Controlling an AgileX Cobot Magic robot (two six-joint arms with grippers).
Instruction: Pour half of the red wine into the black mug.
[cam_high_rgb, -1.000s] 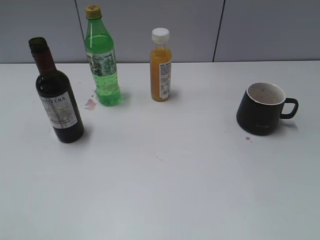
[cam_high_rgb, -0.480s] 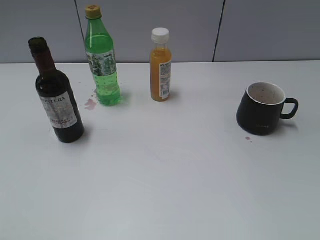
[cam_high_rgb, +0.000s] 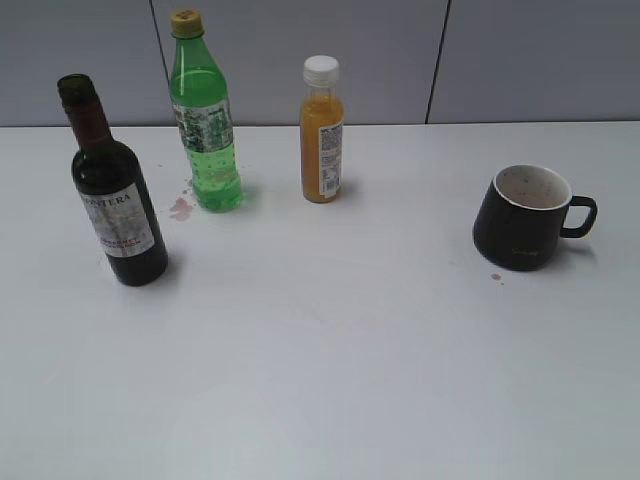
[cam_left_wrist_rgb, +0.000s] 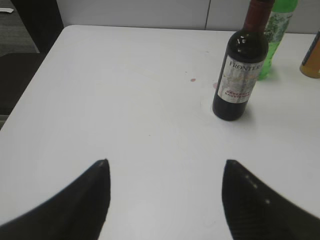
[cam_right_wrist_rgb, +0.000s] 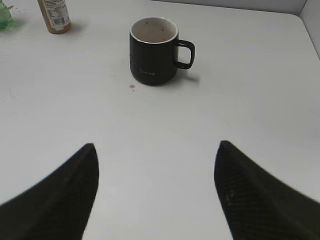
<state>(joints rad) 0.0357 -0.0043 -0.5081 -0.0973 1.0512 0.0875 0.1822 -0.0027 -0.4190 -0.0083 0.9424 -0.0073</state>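
The red wine bottle (cam_high_rgb: 115, 195), dark glass with a long neck and white label, stands upright and uncapped at the left of the table; it also shows in the left wrist view (cam_left_wrist_rgb: 239, 70). The black mug (cam_high_rgb: 525, 218) with a white, stained inside stands upright at the right, handle to the right; it also shows in the right wrist view (cam_right_wrist_rgb: 153, 51). My left gripper (cam_left_wrist_rgb: 165, 162) is open and empty, well short of the wine bottle. My right gripper (cam_right_wrist_rgb: 156, 145) is open and empty, well short of the mug. Neither gripper shows in the exterior view.
A bright green plastic bottle (cam_high_rgb: 205, 125) and a small orange juice bottle (cam_high_rgb: 322, 132) stand at the back of the white table (cam_high_rgb: 330, 340). Small pink stains (cam_high_rgb: 181, 208) lie by the green bottle and in front of the mug. A grey wall is behind.
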